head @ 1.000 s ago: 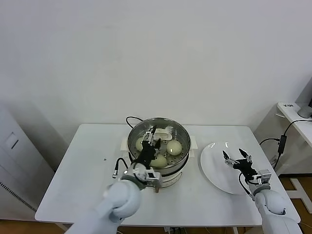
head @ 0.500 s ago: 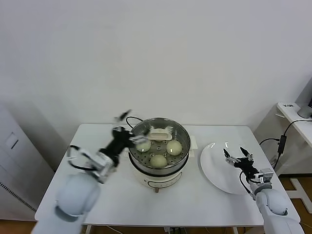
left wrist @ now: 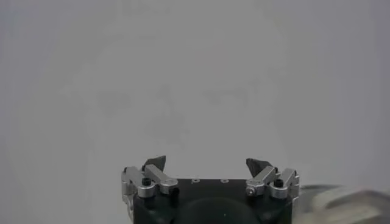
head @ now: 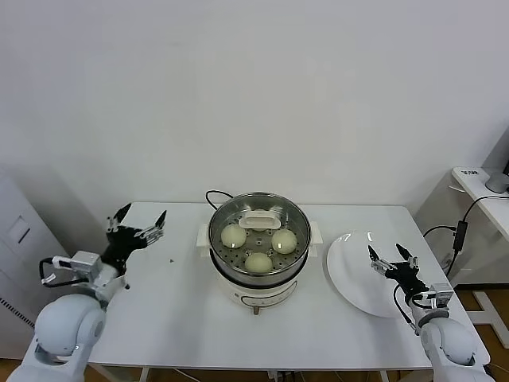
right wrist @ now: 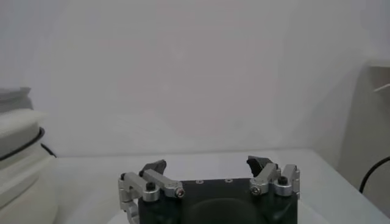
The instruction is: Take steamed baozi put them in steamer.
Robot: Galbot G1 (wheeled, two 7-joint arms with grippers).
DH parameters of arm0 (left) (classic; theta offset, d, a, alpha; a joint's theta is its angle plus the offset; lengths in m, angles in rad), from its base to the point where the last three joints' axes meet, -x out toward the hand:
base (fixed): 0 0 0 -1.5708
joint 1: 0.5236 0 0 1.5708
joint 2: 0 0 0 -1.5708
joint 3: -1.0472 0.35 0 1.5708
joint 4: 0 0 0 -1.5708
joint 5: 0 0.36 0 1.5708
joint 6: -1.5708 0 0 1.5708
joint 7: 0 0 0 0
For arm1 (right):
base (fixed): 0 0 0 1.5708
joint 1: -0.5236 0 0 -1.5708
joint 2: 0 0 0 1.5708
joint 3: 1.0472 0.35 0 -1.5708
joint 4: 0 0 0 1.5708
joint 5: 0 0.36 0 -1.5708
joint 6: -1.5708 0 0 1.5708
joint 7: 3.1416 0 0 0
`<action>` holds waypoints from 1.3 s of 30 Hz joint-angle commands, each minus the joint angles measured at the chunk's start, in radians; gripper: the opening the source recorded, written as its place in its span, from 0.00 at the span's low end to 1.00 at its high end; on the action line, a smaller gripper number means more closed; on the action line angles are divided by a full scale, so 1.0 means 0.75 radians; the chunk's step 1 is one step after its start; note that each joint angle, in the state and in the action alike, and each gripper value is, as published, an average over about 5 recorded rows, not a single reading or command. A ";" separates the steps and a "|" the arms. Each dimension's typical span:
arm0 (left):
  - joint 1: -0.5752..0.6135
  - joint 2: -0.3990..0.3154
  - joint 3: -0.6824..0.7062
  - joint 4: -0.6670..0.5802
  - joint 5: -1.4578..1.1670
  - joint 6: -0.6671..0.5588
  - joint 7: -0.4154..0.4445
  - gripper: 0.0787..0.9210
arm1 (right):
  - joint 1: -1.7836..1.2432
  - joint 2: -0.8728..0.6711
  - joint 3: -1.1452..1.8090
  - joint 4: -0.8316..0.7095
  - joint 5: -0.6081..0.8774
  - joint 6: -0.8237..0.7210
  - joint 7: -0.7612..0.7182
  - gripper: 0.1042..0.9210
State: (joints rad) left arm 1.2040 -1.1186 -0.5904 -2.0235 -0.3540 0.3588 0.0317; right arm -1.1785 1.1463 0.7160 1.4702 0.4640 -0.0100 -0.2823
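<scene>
Resting three round cream-white baozi (head: 258,262) inside the shiny perforated steel steamer (head: 258,212), my left gripper (head: 137,225) and right gripper (head: 392,259) hang spread and empty; the round white plate (head: 350,274) is bare, so I judge loading nearly finished.

You get no readable text, label, brand, number or sign in any view. Steamer (head: 258,239) front panel at your 6 o'clock side carries small marks, too small to read. Plate (head: 350,274) at 3 o'clock unmarked.
</scene>
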 commanded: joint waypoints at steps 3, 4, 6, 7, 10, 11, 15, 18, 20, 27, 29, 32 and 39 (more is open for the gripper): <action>0.058 0.051 -0.090 0.227 -0.243 -0.015 -0.038 0.88 | -0.081 0.016 0.030 0.121 -0.019 -0.039 0.050 0.88; 0.057 0.051 -0.082 0.232 -0.256 -0.014 -0.038 0.88 | -0.084 0.019 0.029 0.125 -0.020 -0.040 0.055 0.88; 0.060 0.051 -0.069 0.239 -0.264 -0.014 -0.037 0.88 | -0.087 0.025 0.029 0.129 -0.019 -0.042 0.066 0.88; 0.062 0.049 -0.062 0.243 -0.260 -0.015 -0.036 0.88 | -0.089 0.027 0.029 0.129 -0.018 -0.043 0.070 0.88; 0.069 0.046 -0.042 0.269 -0.228 -0.023 -0.036 0.88 | -0.091 0.029 0.031 0.127 -0.013 -0.045 0.075 0.88; 0.070 0.044 -0.035 0.279 -0.209 -0.029 -0.035 0.88 | -0.092 0.028 0.031 0.127 -0.012 -0.046 0.075 0.88; 0.073 0.021 -0.002 0.294 -0.158 -0.046 -0.026 0.88 | -0.094 0.026 0.032 0.125 -0.012 -0.045 0.070 0.88; 0.065 -0.013 0.035 0.283 -0.135 -0.049 -0.023 0.88 | -0.093 0.028 0.032 0.121 -0.013 -0.046 0.068 0.88; 0.058 -0.036 0.058 0.275 -0.111 -0.049 -0.022 0.88 | -0.092 0.030 0.033 0.118 -0.014 -0.047 0.068 0.88; 0.029 -0.074 0.096 0.301 -0.074 -0.048 -0.020 0.88 | -0.082 0.037 0.035 0.103 -0.016 -0.051 0.076 0.88; 0.025 -0.077 0.100 0.314 -0.070 -0.051 -0.018 0.88 | -0.077 0.036 0.031 0.095 -0.017 -0.052 0.078 0.88; 0.019 -0.086 0.102 0.331 -0.058 -0.058 -0.016 0.88 | -0.064 0.035 0.020 0.083 -0.018 -0.054 0.085 0.88; 0.010 -0.096 0.102 0.351 -0.042 -0.064 -0.014 0.88 | -0.043 0.042 0.003 0.066 -0.033 -0.056 0.089 0.88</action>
State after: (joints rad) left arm 1.2163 -1.1755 -0.5276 -1.7848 -0.4057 0.3166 0.0198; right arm -1.2194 1.1730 0.7249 1.5268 0.4483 -0.0512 -0.2182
